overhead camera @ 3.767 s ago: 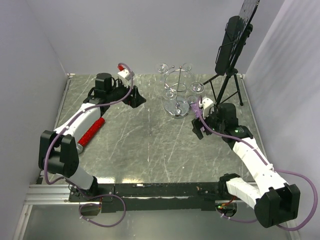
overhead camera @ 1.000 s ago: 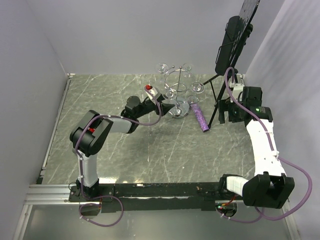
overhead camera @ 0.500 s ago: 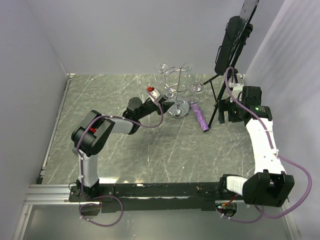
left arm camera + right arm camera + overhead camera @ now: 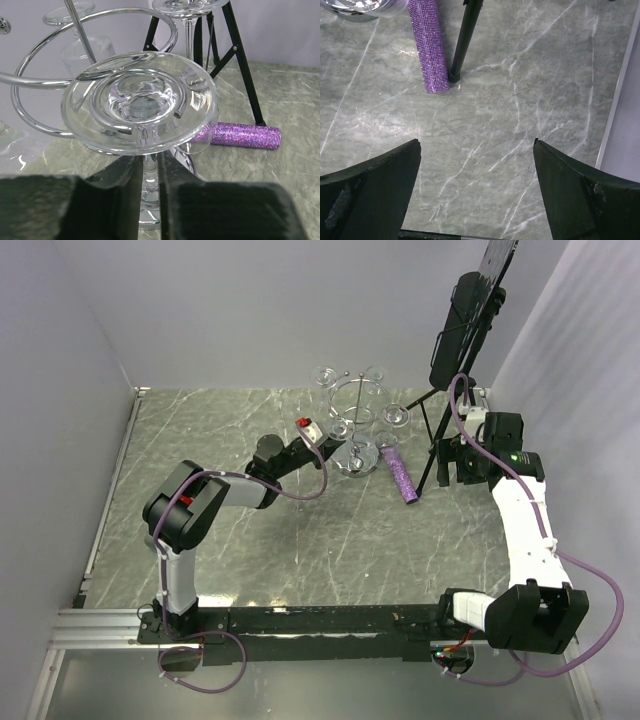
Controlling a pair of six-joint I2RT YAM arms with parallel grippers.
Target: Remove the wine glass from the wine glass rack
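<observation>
The wine glass [image 4: 142, 102] was clear and hung upside down on the wine glass rack [image 4: 357, 455]; its broad round foot lay uppermost across a chrome wire loop, catching ringed glare, and its thin stem ran straight down from there; the bowl was hidden from the left wrist view. The left end effector [image 4: 150, 170] had both dark fingers closed on that stem just under the foot. Another glass [image 4: 187, 6] hung on the far side of the rack's ring. Just beyond the rack's shiny disc base, a purple glitter cylinder [image 4: 428, 47] lay on the grey marbled surface [image 4: 220, 530], its end close to a leg of the black tripod [image 4: 455, 400]. The right end effector [image 4: 476, 185] hovered near that leg with its fingers spread wide, holding nothing.
</observation>
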